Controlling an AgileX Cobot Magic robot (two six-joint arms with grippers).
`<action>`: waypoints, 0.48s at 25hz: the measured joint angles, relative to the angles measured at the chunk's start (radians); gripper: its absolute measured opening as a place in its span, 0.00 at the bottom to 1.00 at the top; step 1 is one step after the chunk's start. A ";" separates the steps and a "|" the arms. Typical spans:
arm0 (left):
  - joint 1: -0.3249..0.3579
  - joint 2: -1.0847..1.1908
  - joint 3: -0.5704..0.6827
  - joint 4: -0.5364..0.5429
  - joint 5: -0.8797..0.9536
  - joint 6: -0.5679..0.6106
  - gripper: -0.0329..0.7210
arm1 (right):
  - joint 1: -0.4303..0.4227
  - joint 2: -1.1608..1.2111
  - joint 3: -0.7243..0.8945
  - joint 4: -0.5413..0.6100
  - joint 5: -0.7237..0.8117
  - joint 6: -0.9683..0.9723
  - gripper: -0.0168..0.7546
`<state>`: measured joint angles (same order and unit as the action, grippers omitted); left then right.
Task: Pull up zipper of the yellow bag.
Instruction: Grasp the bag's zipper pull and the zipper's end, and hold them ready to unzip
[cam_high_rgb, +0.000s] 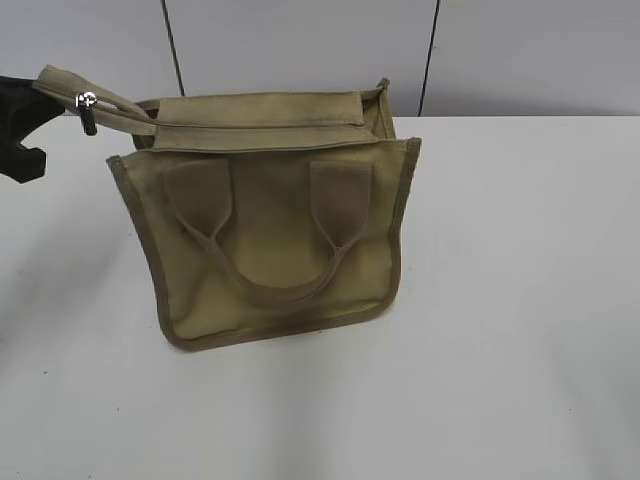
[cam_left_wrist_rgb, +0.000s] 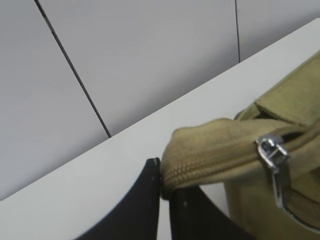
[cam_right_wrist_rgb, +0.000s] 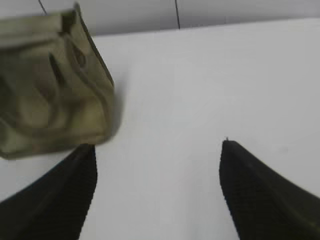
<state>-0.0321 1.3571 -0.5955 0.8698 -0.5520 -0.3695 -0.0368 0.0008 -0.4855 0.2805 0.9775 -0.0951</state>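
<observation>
Pinching zipper (cam_left_wrist_rgb: 210, 162) end: left end effector (cam_left_wrist_rgb: 164, 187) | right end effector (cam_right_wrist_rgb: 157, 150) released, beside yellow bag (cam_high_rgb: 275, 235) | white table (cam_high_rgb: 520, 300)

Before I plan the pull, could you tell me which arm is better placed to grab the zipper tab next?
Probably the right. The left gripper is shut on the zipper tape's end, stretching it away from the yellow bag, silver pull tab hanging nearby. The right gripper is open and empty over the table.
</observation>
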 joint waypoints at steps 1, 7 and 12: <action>0.000 0.000 0.000 0.000 -0.008 0.000 0.05 | 0.000 0.016 -0.004 0.033 -0.053 -0.002 0.78; 0.000 0.000 0.000 0.008 -0.023 -0.001 0.05 | 0.000 0.282 -0.013 0.247 -0.229 -0.205 0.78; 0.000 0.000 0.000 0.026 -0.023 -0.019 0.05 | 0.000 0.582 -0.117 0.408 -0.268 -0.441 0.76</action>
<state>-0.0321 1.3571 -0.5955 0.8955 -0.5755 -0.3884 -0.0368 0.5824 -0.6026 0.6889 0.7092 -0.5362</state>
